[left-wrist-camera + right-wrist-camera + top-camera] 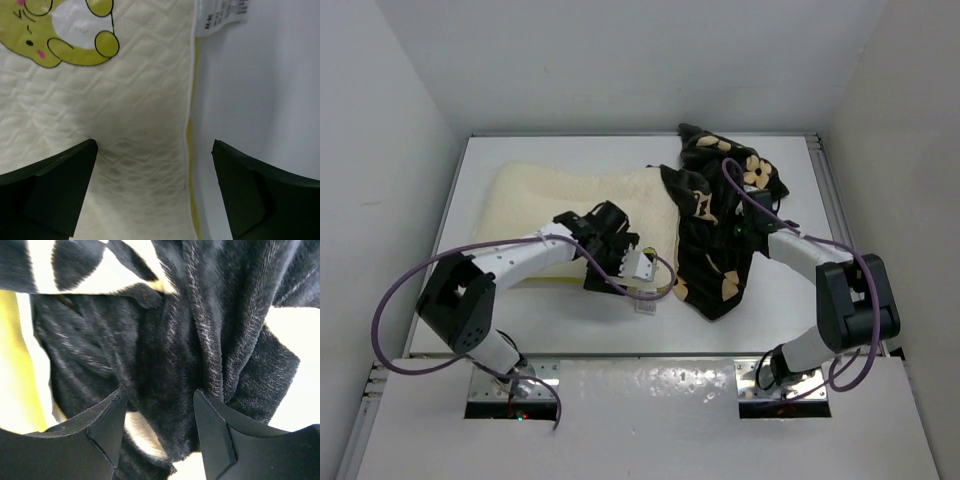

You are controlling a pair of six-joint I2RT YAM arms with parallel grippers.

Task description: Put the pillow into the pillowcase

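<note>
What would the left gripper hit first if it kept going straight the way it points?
Probably the pillow, at its edge: the open left gripper straddles the piped seam, table beside.

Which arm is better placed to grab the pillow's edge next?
Left. The left gripper, open, straddles the pillow at its piped edge; the right gripper is down among the folds of the pillowcase.
</note>
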